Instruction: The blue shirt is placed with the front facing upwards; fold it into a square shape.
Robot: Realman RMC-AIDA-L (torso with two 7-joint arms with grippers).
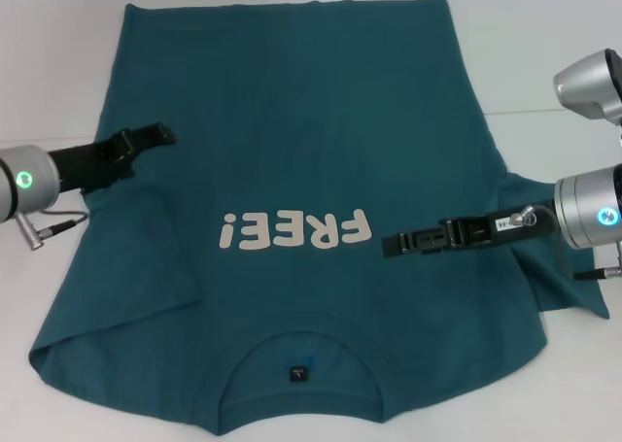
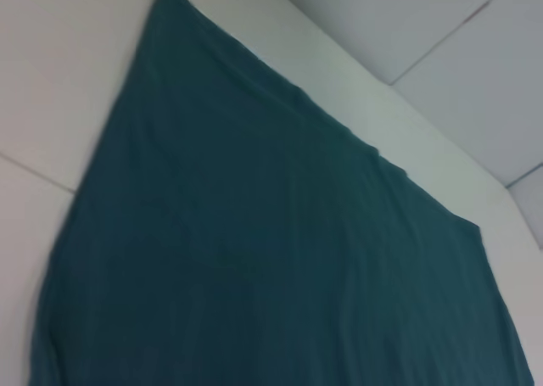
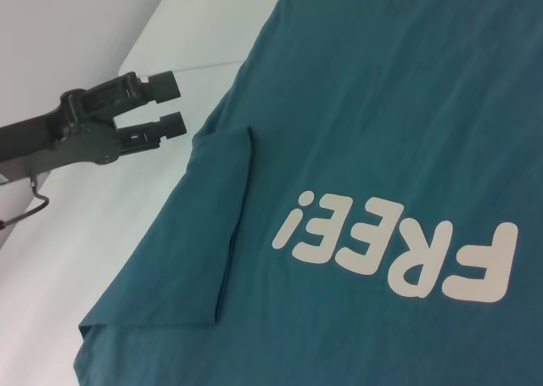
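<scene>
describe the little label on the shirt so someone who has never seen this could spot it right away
A large teal-blue cotton T-shirt lies flat on the white table, collar nearest the robot. Inside that round collar, below the cream "FREE!" lettering, sits the small dark square label, the only dark patch on the fabric.

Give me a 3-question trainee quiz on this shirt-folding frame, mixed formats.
1. True or false: the blue shirt lies print-side up.
2. Which sleeve is already folded onto the body: A) the one by the left gripper B) the one by the right gripper C) both
3. Fill in: the left gripper's fingers are ____.

Key: 1 true. 2 A; the other sleeve spreads out under the right arm. 3 open, seen in the right wrist view.
</scene>
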